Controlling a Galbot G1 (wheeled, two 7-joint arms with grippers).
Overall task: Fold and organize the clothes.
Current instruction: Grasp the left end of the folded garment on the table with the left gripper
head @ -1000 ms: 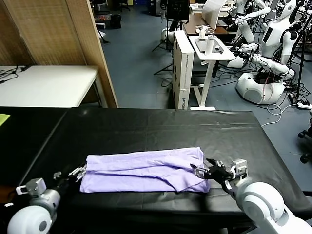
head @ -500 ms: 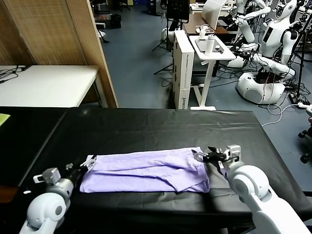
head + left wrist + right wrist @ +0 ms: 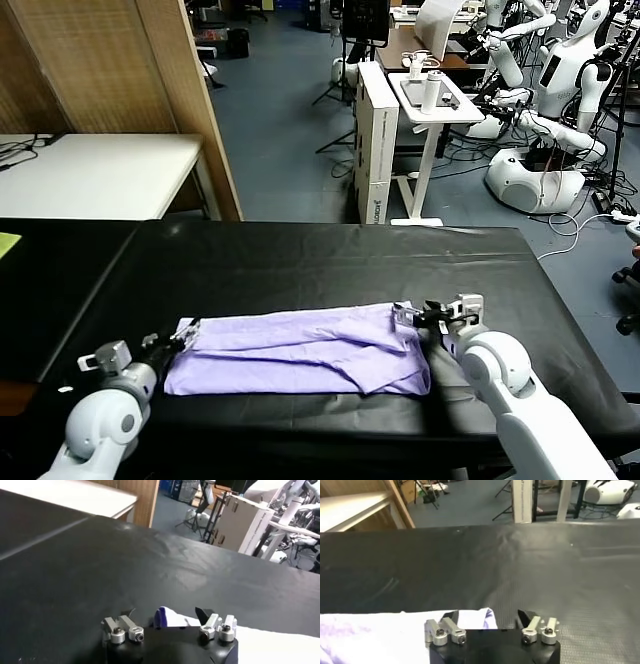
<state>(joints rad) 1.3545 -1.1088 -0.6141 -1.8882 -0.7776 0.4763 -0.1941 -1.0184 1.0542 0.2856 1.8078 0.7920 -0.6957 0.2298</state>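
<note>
Nearby, wooden partition (image 3: 170, 100), white side table (image 3: 95, 175), parked robots (image 3: 560, 70) beyond black table (image 3: 320, 260)

The shirt (image 3: 300, 350) lies folded into a long band, so whatever is on its underside and inner layers is hidden. In the left wrist view only a small corner of it (image 3: 167, 617) shows between the left claw's (image 3: 165, 614) fingers, its bottom covered by the claw body. The right wrist view cuts the cloth (image 3: 380, 635) off at the picture's edge. The desk's (image 3: 300, 260) left part runs out of the head view.
</note>
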